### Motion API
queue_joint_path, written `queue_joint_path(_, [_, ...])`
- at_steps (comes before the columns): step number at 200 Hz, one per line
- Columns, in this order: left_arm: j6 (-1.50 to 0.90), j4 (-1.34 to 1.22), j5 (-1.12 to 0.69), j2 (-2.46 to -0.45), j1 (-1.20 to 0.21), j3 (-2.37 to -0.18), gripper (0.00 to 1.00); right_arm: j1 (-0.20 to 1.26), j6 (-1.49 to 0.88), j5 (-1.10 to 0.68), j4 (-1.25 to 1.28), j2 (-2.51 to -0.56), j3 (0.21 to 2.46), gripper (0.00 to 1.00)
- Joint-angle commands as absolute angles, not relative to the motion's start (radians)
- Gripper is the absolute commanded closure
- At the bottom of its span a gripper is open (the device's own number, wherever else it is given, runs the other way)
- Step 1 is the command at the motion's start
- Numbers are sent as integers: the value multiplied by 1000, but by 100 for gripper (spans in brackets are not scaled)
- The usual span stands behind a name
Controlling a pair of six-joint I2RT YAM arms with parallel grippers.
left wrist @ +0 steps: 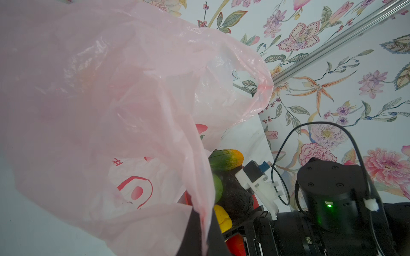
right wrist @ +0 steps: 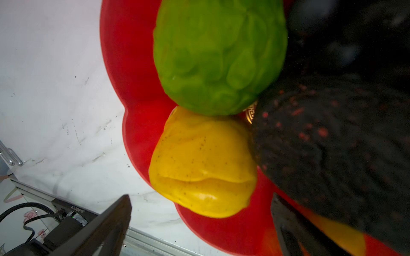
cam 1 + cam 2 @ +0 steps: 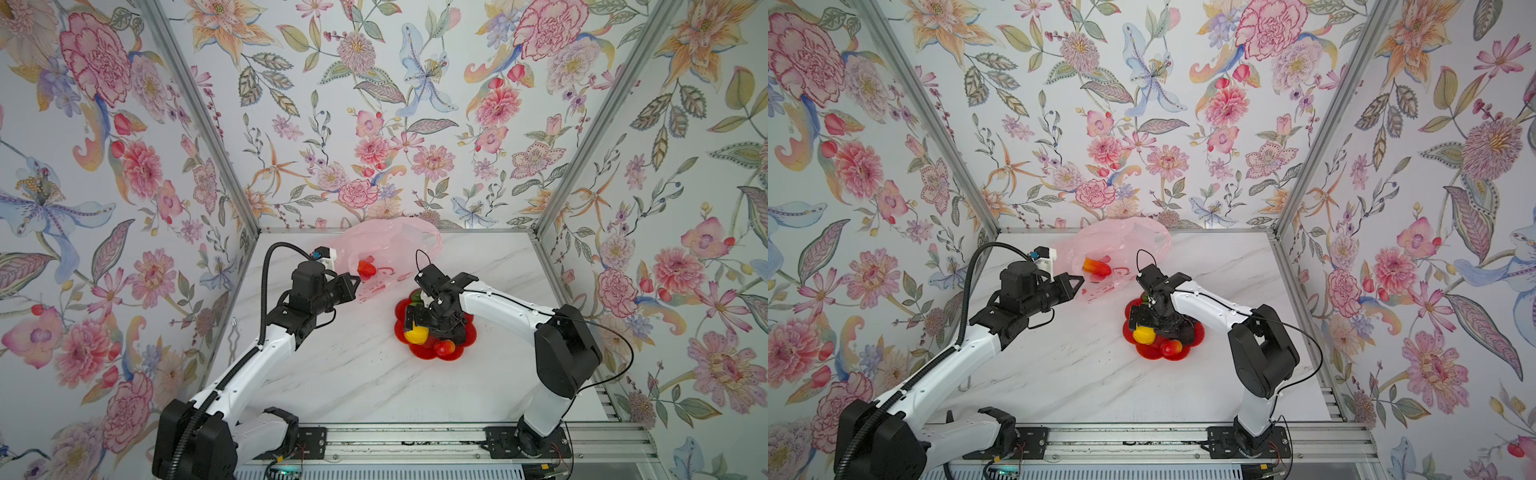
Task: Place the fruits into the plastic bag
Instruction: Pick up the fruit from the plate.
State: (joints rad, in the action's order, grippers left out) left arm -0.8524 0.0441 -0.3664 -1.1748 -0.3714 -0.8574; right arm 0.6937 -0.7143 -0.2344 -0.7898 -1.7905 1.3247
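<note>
Your left gripper (image 3: pixel 354 284) is pinching the pink plastic bag (image 3: pixel 386 245) by its edge, and a red-orange fruit (image 3: pixel 366 269) is lying inside. Your right gripper (image 2: pixel 200 196) is hanging wide open over the red dish (image 3: pixel 419 354), which is holding the lemon (image 3: pixel 416 334), lime (image 2: pixel 217 55), avocado (image 2: pixel 332 144) and apple (image 3: pixel 444 348).

Ahead of me a red flower-shaped dish (image 3: pixel 422 354) sits on the white marbled tabletop (image 3: pixel 353 374), right of its middle. Floral wallpaper (image 3: pixel 374 104) covers the three walls around it. Aluminium posts (image 3: pixel 206 124) stand in the far corners, and a metal rail (image 3: pixel 415 430) runs along the near edge.
</note>
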Motion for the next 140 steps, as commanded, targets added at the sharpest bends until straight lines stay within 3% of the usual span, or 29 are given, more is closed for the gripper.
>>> queue_joint_path(1, [-836,58,-359,-1149,-364,-853,100,697,-699,-224,-798,-1821,1353,1])
queue_joint_path(77, [-831,53,-365,-1115,-364,-818,100,696,-727,-218,-741,-1849,1333,15])
queue_joint_path(140, [-797,77,-378,-1098,-364,-821,100,705,-760,-209,-704,-1821,1318,39])
